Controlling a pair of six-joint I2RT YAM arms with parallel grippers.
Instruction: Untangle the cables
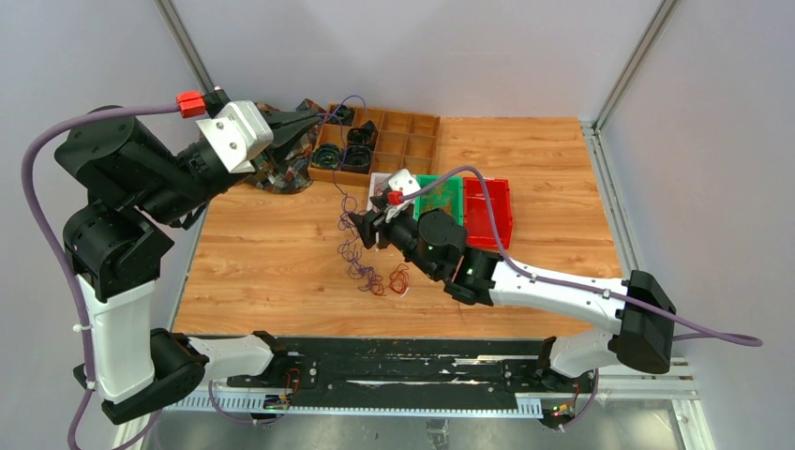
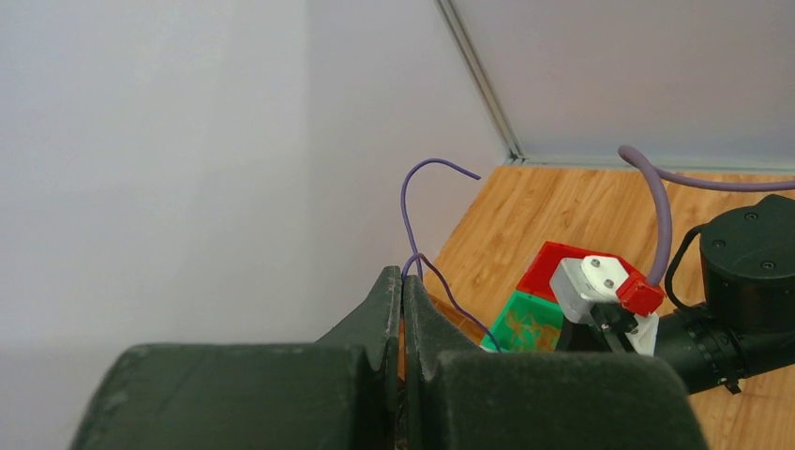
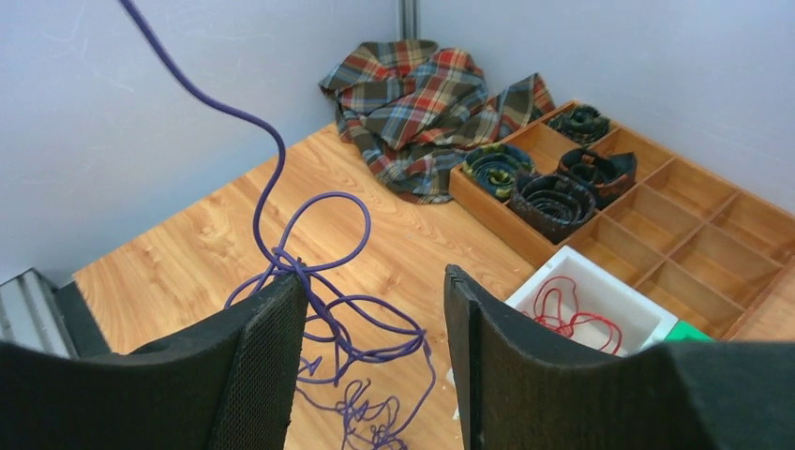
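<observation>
The wooden table (image 1: 544, 159) is the biggest thing here, and my two arms reach over it from the near edge. At its far side stands one wooden tray (image 1: 417, 122) split into compartments. In my right wrist view I count four black coiled rings (image 3: 548, 197) in it. One plaid cloth (image 3: 422, 103) lies crumpled in the far left corner, just beside that tray.

Three plastic trays sit near my right arm: a red tray (image 1: 487, 211), a green tray (image 1: 441, 195) touching it, and a white tray (image 3: 623, 302).

My left gripper (image 2: 403, 281) is raised high, with its fingers pressed together on the one purple cable (image 1: 354, 253). This cable loops above the fingertips, then hangs down to a tangled heap on the table. My right gripper (image 3: 375, 281) hovers over that heap with its fingers spread. It holds nothing, and its own fingers block part of the tangle from view.

I count two red ones: a red cable (image 1: 398, 279) at the heap's right edge, and a second red cable (image 3: 572, 314) curled inside the white tray.
</observation>
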